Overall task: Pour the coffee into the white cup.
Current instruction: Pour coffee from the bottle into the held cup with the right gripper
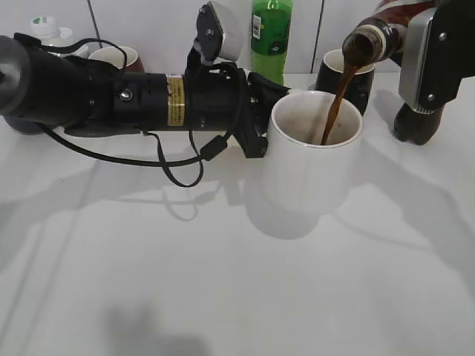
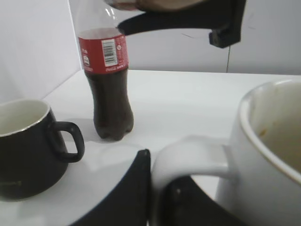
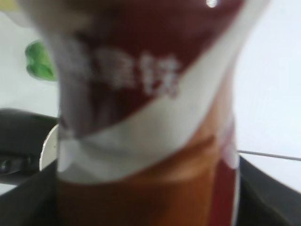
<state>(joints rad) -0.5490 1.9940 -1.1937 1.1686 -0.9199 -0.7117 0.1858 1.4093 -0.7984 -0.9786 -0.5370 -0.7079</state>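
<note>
The large white cup (image 1: pixel 308 167) is held up above the table. My left gripper (image 1: pixel 256 111) is held level, well above the table, and is shut on the cup's handle (image 2: pixel 188 157). My right gripper (image 1: pixel 427 55) is shut on the coffee bottle (image 1: pixel 375 37), held tilted above the cup at the upper right. A dark brown stream of coffee (image 1: pixel 335 104) runs from the bottle's mouth into the cup. The bottle's brown-orange label with a white swirl (image 3: pixel 146 122) fills the right wrist view. The white cup's rim and inner wall (image 2: pixel 275 136) show at the right of the left wrist view.
A black mug (image 1: pixel 349 78) stands behind the cup; it also shows in the left wrist view (image 2: pixel 28 148). A green bottle (image 1: pixel 271 37) and a dark red cup (image 1: pixel 119 58) stand at the back. A red-labelled cola bottle (image 2: pixel 107 84) stands beyond the black mug.
</note>
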